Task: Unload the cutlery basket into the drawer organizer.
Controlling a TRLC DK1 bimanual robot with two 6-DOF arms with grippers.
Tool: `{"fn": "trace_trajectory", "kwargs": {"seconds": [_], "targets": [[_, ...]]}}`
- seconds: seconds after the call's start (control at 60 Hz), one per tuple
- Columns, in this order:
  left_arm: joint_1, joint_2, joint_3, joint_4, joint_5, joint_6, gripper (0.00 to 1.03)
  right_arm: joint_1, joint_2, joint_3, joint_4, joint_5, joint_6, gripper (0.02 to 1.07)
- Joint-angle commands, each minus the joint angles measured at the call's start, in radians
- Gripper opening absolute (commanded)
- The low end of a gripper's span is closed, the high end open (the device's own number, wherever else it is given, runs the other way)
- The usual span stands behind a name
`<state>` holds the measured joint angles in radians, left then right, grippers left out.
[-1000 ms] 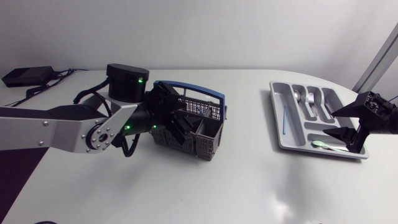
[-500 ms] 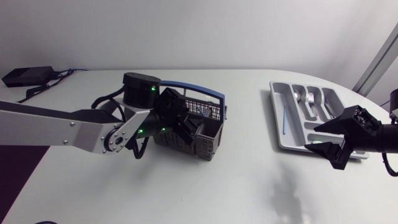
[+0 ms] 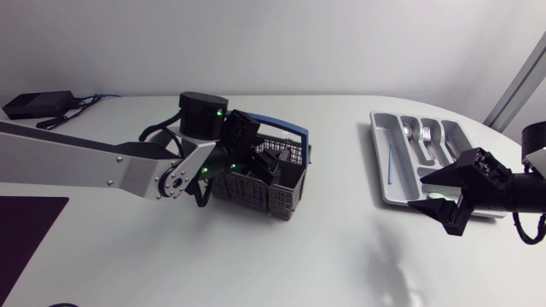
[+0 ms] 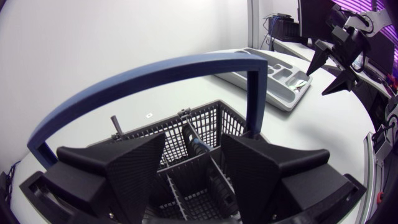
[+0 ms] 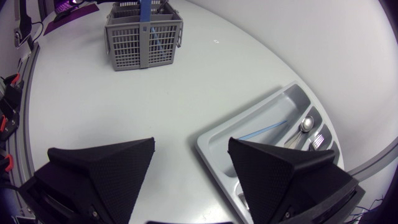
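A grey plastic mesh cutlery basket (image 3: 277,200) with an arched blue handle (image 3: 271,124) stands near the middle of the white bench (image 3: 324,256). The left arm comes in from the bench's left edge. Its left gripper (image 3: 266,166) hangs inside the arch of the handle, right over the basket's compartments. In the left wrist view its fingers (image 4: 138,171) stand wide apart above the inner dividers and grip nothing. What lies in the compartments is too dark to make out.

A grey plastic drawer organizer (image 3: 376,153) lies by the bench's right edge, well apart from the basket. It holds a slim blue stick (image 3: 390,164), a metal spoon (image 3: 409,132), a metal fork (image 3: 429,141) and a pale green piece (image 3: 441,198) in the near compartment. The right gripper (image 3: 420,190) hovers at the organizer's near corner, with its fingers (image 5: 109,168) spread wide and empty.
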<state>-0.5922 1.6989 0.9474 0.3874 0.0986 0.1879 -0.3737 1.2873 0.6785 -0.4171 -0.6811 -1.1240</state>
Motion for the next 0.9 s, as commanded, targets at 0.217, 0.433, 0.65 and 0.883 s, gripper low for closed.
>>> {"fn": "trace_trajectory", "kwargs": {"seconds": [0.217, 0.433, 0.65, 0.883], "targets": [[-0.009, 0.048, 0.056, 0.030, -0.007, -0.041, 0.37, 0.013, -0.017, -0.042, 0.015, -0.006, 0.027, 0.88], [-0.014, 0.064, 0.057, 0.034, -0.008, -0.050, 0.13, 0.015, -0.022, -0.046, 0.015, -0.001, 0.026, 0.88], [-0.012, 0.036, 0.037, 0.038, -0.007, -0.059, 0.04, 0.019, -0.029, -0.056, 0.015, 0.000, 0.027, 0.88], [-0.006, -0.036, -0.010, 0.051, -0.007, -0.065, 0.04, 0.030, -0.043, -0.068, 0.017, 0.003, 0.026, 0.88]]}}
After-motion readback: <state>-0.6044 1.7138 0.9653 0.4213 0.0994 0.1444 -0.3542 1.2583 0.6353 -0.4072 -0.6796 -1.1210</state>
